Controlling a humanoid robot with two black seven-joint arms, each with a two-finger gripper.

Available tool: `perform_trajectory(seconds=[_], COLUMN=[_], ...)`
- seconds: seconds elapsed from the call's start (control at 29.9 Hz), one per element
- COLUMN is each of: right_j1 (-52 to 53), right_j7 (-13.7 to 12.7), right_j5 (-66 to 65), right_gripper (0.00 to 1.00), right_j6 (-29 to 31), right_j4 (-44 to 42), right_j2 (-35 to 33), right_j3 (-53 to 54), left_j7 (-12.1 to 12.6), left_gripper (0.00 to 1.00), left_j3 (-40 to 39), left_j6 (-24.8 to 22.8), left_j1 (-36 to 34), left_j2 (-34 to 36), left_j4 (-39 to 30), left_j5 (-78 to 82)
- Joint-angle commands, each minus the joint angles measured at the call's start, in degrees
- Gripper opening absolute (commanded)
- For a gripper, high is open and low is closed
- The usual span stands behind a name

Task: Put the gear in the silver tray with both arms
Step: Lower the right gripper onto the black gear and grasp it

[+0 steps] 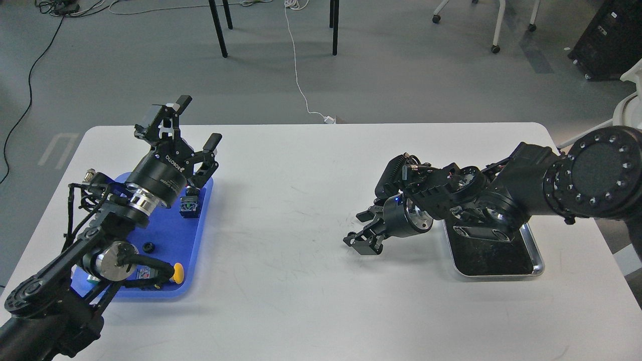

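A small black gear (349, 236) lies on the white table, left of the silver tray (539, 260). It shows only as a dark toothed bump at the tip of my right gripper's lower finger. My right gripper (357, 229) is low over the table with its two fingers apart, one on the far side of the gear and one on the near side. My right arm covers the far half of the silver tray; the dark bottom that shows holds nothing. My left gripper (194, 123) is open and empty, raised above the far edge of the blue tray (200, 235).
The blue tray at the left holds push-button switches: one with a red cap (189, 204) and one with a yellow cap (176, 272). It also holds a small black ring-shaped part (147, 246). Table legs, cables and chair bases stand on the floor beyond the table.
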Motion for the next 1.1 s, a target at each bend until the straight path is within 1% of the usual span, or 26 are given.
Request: perform_trajectory(seconds=[0.0, 0.07, 0.23, 0.43, 0.47, 0.5, 0.53, 0.57, 0.64, 0.7, 0.9, 1.07], right_j1=[-0.69, -0.86, -2.0, -2.71, -2.8, -2.97, -3.23, -3.32, -3.33, -3.33, -3.33, -3.33], right_j7=[0.01, 0.01, 0.01, 0.01, 0.01, 0.01, 0.01, 0.01, 0.01, 0.01, 0.01, 0.01], right_j5=[0.62, 1.15, 1.76, 1.76, 1.76, 1.76, 1.76, 1.76, 1.76, 1.76, 1.76, 1.76], right_gripper=[0.64, 0.62, 0.61, 0.54, 0.52, 0.48, 0.4, 0.35, 0.33, 0.28, 0.18, 0.17], right_j6=[-0.01, -0.01, -1.85, -2.65, -2.65, -2.65, -2.74, -2.74, -2.74, -2.74, -2.65, -2.65], right_j4=[-0.07, -0.07, -0.07, -0.95, -1.3, -1.56, -1.74, -1.83, -1.83, -1.92, -2.01, -2.01], right_j2=[0.0, 0.0, 0.0, 0.0, 0.0, 0.0, 0.0, 0.0, 0.0, 0.0, 0.0, 0.0], right_j3=[0.04, 0.04, 0.04, 0.04, 0.04, 0.04, -0.04, -0.04, -0.04, -0.13, -0.13, -0.04], left_j7=[-0.09, -0.09, -0.09, -0.09, -0.09, -0.09, -0.09, -0.09, -0.09, -0.09, -0.09, -0.09], left_gripper=[0.98, 0.98, 0.98, 0.98, 0.98, 0.98, 0.98, 0.98, 0.98, 0.98, 0.98, 0.98], left_j3=[-0.12, -0.39, -0.39, -0.83, -0.83, -0.74, -0.74, -0.83, -0.74, -0.74, -0.83, -0.74], left_j6=[0.0, 0.0, -0.09, -0.09, -0.09, -0.09, -0.09, -0.09, -0.09, -0.09, -0.09, -0.09], left_j1=[0.72, 0.73, 1.08, 1.17, 1.17, 1.17, 1.17, 1.17, 1.17, 1.17, 1.25, 1.25], left_j2=[0.15, 0.15, 0.15, 0.15, 0.15, 0.15, 0.15, 0.15, 0.24, 0.24, 0.24, 0.24], left_j4=[-0.14, -0.14, -0.23, -0.23, -0.23, -0.23, -0.23, -0.23, -0.23, -0.14, -0.14, -0.14], left_j5=[0.0, 0.0, 0.0, 0.0, 0.0, 0.0, 0.0, 0.0, 0.0, 0.0, 0.0, 0.0])
